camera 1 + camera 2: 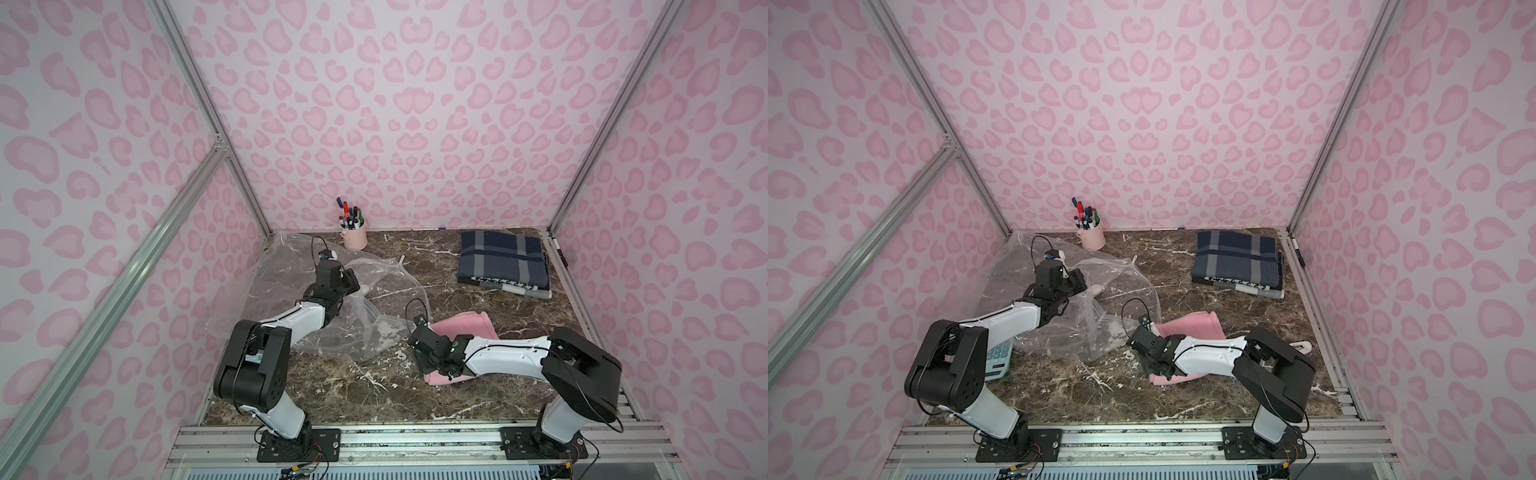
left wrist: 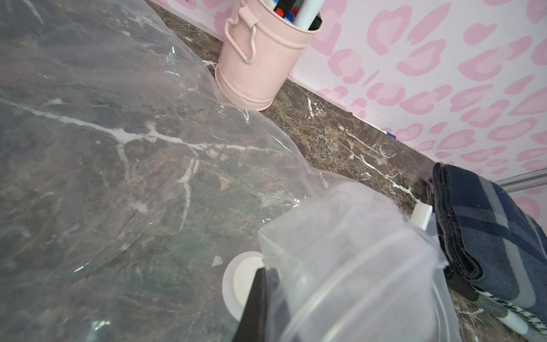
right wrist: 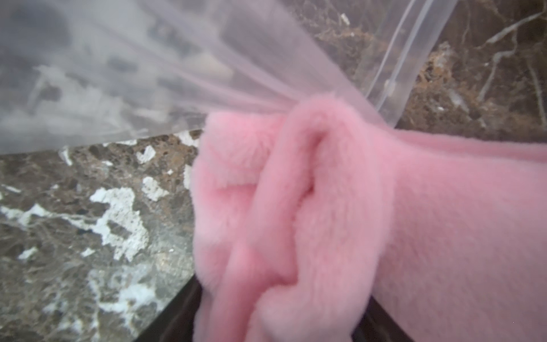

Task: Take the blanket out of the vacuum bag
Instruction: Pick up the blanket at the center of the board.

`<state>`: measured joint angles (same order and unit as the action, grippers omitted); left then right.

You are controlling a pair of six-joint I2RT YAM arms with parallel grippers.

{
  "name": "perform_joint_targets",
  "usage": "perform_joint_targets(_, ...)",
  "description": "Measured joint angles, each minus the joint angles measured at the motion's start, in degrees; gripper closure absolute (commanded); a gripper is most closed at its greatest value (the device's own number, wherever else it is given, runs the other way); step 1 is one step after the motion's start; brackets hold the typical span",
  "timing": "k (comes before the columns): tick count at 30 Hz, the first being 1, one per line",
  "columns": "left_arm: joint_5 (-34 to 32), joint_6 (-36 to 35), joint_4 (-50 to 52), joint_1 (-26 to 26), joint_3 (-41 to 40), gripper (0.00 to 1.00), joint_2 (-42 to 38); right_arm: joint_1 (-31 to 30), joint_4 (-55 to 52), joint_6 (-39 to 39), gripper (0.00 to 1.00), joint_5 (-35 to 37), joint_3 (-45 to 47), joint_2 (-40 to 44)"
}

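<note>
Nothing in these views carries text, a brand or a number that can be read. The keys of the pale blue calculator (image 1: pixel 998 360) on the table (image 1: pixel 1183 286) are too small to make out. The markers (image 1: pixel 351 212) in the pink cup (image 1: pixel 355 241) show no legible print.

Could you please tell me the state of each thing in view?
Crinkly clear plastic vacuum bag: slack, nearly empty.
Fluffy pink blanket: mostly out, one end under bag film.
Left gripper: shut on bag film.
Right gripper: around blanket fold, grip unclear.
Pink metal bucket: upright, holding markers.
</note>
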<state>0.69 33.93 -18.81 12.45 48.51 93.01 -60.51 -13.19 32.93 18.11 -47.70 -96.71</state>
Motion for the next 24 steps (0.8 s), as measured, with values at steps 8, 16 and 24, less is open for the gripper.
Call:
perform_joint_targets(8,-0.2,-0.9,0.0,0.0,-0.1,0.96,-0.4,4.7,5.9,2.5,1.00,-2.5,3.9,1.0)
perform_joint_targets(16,-0.2,-1.5,0.0,-0.1,-0.3,0.96,-1.7,5.7,13.1,3.4,1.00,-6.2,8.2,3.1)
perform_joint_targets(24,-0.1,-1.7,0.0,-0.1,-0.8,0.96,-2.1,5.8,12.3,5.4,1.00,-20.3,14.0,12.1)
